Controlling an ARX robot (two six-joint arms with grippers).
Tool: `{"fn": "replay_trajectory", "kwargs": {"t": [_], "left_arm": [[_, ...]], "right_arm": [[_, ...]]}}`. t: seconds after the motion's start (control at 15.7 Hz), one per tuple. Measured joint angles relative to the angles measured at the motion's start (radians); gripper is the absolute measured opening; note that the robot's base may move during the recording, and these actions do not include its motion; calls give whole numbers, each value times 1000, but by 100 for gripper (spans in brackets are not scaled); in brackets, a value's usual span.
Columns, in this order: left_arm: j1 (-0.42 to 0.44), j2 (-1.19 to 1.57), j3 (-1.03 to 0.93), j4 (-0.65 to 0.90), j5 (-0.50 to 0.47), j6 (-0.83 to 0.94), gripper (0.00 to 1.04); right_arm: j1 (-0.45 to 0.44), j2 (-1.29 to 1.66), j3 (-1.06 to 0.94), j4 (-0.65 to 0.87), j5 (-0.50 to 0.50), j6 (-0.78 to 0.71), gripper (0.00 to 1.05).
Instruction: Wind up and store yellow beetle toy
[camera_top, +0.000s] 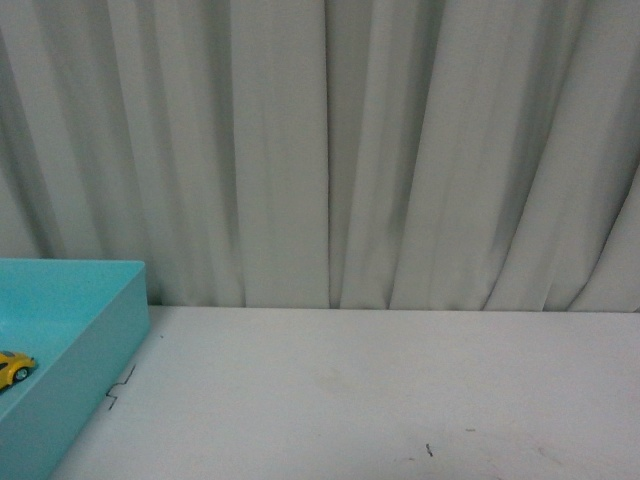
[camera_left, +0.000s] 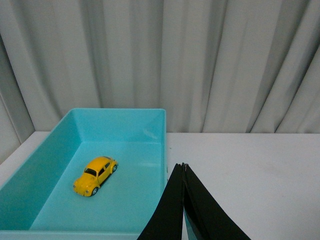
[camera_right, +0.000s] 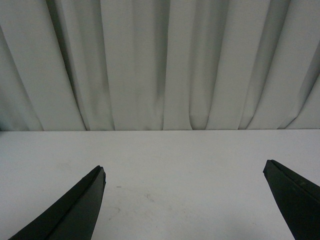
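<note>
Front view: turquoise bin (camera_top: 95, 330) at table's left edge, white table (camera_top: 380, 400) bare to its right, curtain (camera_top: 330, 150) behind. Yellow beetle toy (camera_left: 95, 175) sits on bin floor, near middle, touching no wall. Left gripper (camera_left: 182, 167) clenched, tips together, empty, beside bin's right wall. Right gripper (camera_right: 185, 172) spread wide, empty, above bare table.

The yellow beetle toy (camera_left: 95, 176) sits upright on its wheels on the floor of the turquoise bin (camera_left: 150, 116), clear of every wall. It has a rounded body, dark windows and silver-hubbed black wheels. In the left wrist view its nose points toward seven o'clock. The front view shows only its end (camera_top: 15, 368).
</note>
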Motion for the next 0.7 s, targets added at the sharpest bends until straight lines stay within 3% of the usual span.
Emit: {"fn": "replay_trajectory", "kwargs": {"t": [0.13,0.25,0.51,0.7], "left_arm": [[0,-33,0,-34,0,0,2],[0,-198,1,-208,0,0,2],[0,-200,1,-211,0,0,2],[0,-199,1,-211,0,-1,35]], "right_arm": [[0,0,0,0,0,0,98],[0,0,0,0,0,0,98],[0,0,0,0,0,0,98],[0,0,0,0,0,0,98]]}}
